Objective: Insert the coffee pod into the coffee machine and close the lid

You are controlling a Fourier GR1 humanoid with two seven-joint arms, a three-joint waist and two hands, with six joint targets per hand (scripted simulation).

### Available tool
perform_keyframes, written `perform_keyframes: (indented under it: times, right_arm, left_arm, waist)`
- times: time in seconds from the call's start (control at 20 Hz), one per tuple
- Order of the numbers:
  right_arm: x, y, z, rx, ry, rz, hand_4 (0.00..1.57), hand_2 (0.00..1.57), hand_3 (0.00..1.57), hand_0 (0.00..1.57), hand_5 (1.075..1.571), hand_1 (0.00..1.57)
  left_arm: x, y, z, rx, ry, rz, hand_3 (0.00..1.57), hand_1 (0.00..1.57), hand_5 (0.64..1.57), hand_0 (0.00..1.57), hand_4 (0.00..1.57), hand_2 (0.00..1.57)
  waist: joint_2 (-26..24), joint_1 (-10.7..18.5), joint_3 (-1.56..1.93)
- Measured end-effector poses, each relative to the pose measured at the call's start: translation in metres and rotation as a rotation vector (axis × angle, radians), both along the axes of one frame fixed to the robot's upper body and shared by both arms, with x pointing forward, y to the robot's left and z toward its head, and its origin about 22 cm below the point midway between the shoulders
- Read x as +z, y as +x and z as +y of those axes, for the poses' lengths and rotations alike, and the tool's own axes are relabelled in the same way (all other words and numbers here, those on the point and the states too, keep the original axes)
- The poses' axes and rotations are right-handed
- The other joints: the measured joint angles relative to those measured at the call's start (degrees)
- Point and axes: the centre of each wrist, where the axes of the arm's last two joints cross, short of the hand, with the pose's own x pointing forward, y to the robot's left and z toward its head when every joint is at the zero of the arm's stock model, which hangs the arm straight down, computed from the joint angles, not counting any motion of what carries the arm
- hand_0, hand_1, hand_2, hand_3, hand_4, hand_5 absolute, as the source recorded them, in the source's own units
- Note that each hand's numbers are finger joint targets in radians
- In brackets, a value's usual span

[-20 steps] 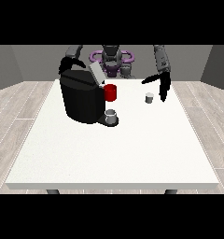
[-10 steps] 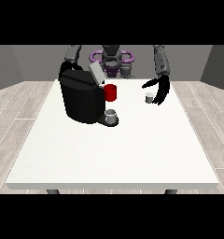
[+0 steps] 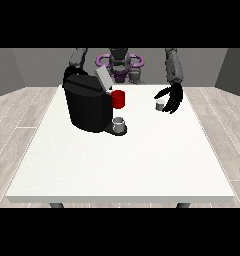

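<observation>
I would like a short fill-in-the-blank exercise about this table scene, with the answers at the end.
1. The lid of the black coffee machine stands ____.
2. The pod holder of the machine is ____ in colour.
3. The small coffee pod stands on the white ____, next to the hand at the view's right.
4. A grey cup sits on the machine's ____.

Answers: open; red; table; tray
</observation>
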Motion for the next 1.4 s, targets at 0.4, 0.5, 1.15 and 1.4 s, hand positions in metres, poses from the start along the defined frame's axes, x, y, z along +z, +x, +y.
perform_keyframes:
  times: [0.4,0.5,1.15,1.4]
  right_arm:
    - [0.005,0.005,0.002,0.004,-0.003,0.002,0.51,0.0,0.0,0.0,1.571,0.0]
    - [0.003,0.003,0.0,0.007,0.004,0.01,0.5,0.0,0.0,0.0,1.571,0.0]
    - [-0.009,-0.001,-0.002,-0.013,0.043,0.027,0.43,0.0,0.0,0.0,1.571,0.0]
    - [-0.027,-0.004,-0.01,-0.053,0.054,0.092,0.46,0.0,0.0,0.0,1.571,0.0]
  left_arm:
    - [-0.002,0.007,0.001,0.024,0.07,-0.091,0.83,0.92,1.571,0.92,0.36,1.04]
    - [-0.006,0.006,-0.001,0.026,0.097,-0.1,0.87,0.99,1.571,0.99,0.29,1.09]
    - [0.005,0.02,-0.005,-0.085,0.168,-0.129,1.39,1.45,1.571,1.45,0.62,1.45]
    - [0.033,0.043,-0.029,-0.181,0.13,-0.145,1.34,1.29,1.571,1.29,0.56,1.36]
  waist:
    - [0.57,-0.62,0.04]
    - [0.21,-0.84,0.02]
    - [-0.9,-0.72,-0.01]
    - [-4.2,0.8,0.02]
